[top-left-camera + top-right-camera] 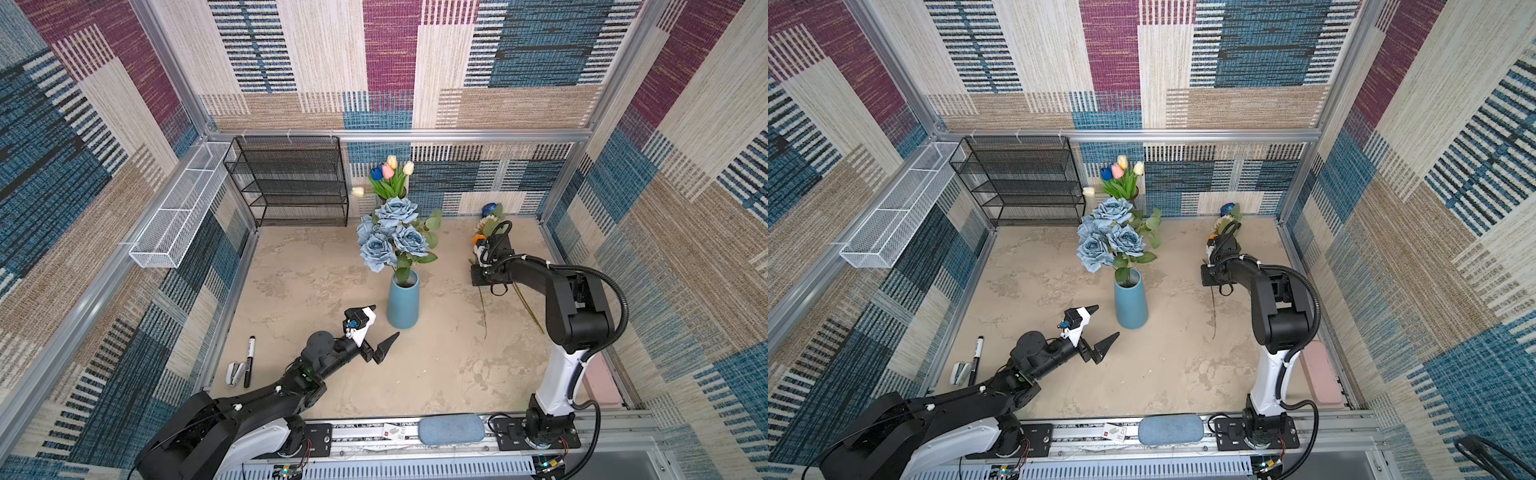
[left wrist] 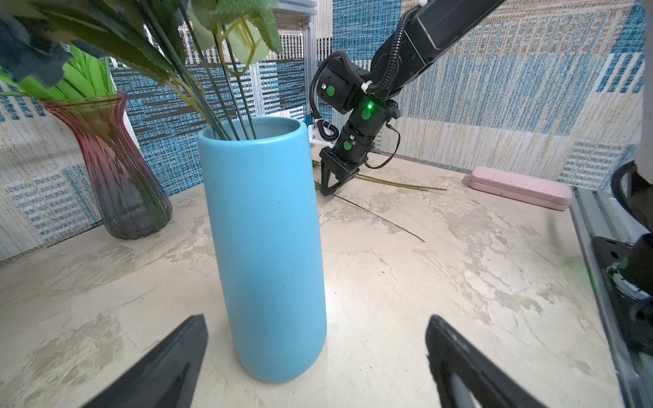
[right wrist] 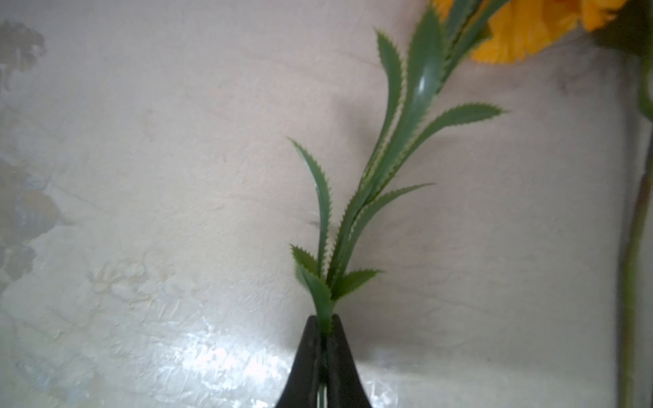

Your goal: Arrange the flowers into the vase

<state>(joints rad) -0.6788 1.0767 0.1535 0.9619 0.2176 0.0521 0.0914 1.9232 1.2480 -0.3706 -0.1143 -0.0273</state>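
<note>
Orange bloom (image 3: 523, 35) lies beyond the right tool (image 3: 325, 323), seemingly clamped on its stem; left tool (image 1: 1106, 320) gapes empty.

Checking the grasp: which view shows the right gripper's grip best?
Right wrist view: the right gripper is shut on the orange flower's stem, close up. In both top views its wrist hides it; left wrist view shows it small, distant.

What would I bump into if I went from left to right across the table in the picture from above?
Stapler → black marker → left gripper → blue vase → orange flower → pink case.
</note>
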